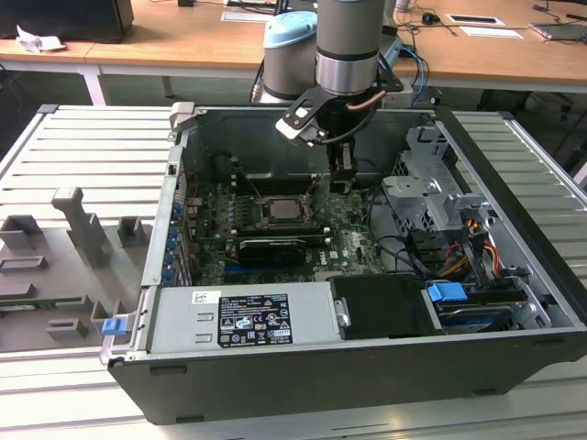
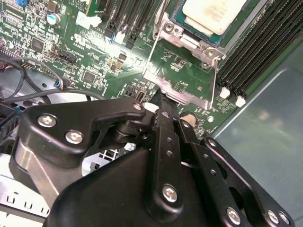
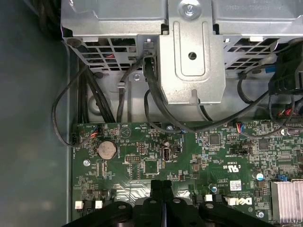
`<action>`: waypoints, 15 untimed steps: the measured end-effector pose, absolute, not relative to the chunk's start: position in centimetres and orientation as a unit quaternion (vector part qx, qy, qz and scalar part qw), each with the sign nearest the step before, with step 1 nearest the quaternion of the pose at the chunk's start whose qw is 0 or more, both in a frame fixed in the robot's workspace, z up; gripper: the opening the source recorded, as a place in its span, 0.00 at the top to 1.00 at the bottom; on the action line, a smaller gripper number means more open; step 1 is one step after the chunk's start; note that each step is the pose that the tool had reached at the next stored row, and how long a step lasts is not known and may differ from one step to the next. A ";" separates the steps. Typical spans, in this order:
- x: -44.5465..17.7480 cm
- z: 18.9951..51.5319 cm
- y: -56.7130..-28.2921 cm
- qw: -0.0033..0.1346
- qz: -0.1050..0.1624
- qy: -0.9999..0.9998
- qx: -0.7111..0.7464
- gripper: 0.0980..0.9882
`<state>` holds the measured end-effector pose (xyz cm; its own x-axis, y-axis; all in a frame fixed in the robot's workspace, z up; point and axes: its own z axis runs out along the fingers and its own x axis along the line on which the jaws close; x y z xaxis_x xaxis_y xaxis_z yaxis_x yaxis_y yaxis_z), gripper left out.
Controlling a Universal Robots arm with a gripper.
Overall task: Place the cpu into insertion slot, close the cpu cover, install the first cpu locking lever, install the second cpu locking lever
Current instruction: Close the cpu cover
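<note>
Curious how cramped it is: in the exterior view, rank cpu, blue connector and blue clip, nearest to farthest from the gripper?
1. cpu, just beside the gripper.
2. blue connector, toward the exterior view's right.
3. blue clip, far on the exterior view's left.

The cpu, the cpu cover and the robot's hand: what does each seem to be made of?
The cpu: a pale silvery-beige metal top, matte with a soft sheen. The cpu cover: thin bright sheet metal, probably steel, glinting along its bent edges. The hand: matte black links joined by shiny screws; it could be painted metal or hard plastic, and I cannot tell which.
</note>
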<state>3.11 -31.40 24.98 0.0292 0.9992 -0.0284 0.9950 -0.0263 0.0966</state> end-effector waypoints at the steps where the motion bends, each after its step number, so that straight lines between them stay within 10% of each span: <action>1: 3.1 25.0 -31.4 0.045 0.023 0.696 0.716 0.99; 15: 2.5 25.0 -31.4 0.045 0.024 0.696 0.716 0.99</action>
<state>2.47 -31.40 24.98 0.0292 0.9992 -0.0284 0.9950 -0.0263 0.0966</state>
